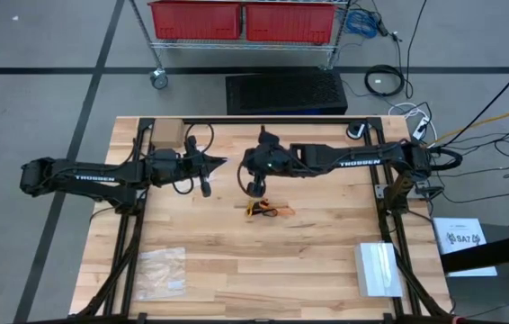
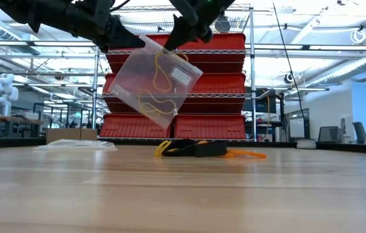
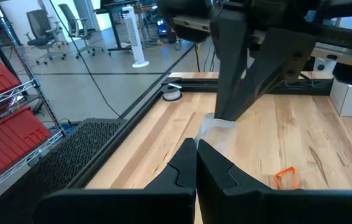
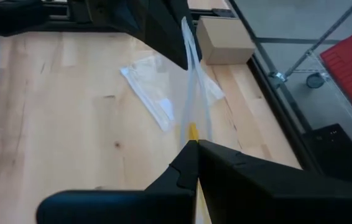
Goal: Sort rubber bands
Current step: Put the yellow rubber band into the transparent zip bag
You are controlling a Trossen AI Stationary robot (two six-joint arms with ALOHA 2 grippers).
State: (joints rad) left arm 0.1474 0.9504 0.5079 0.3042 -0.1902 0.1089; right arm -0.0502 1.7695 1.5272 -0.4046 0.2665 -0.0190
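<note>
The right gripper grips a yellow band and the left gripper (image 2: 115, 35) pinches a clear bag (image 2: 159, 81) aloft holding a few yellow bands, while a pile of rubber bands (image 1: 266, 211) remains unsorted mid-table, so most sorting seems left

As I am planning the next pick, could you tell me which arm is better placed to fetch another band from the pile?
Probably the right: its pincer hangs just beside the piled rubber bands, while the left pincer is farther off. The left grips the clear bag and the right a yellow band, so the right must release first.
</note>
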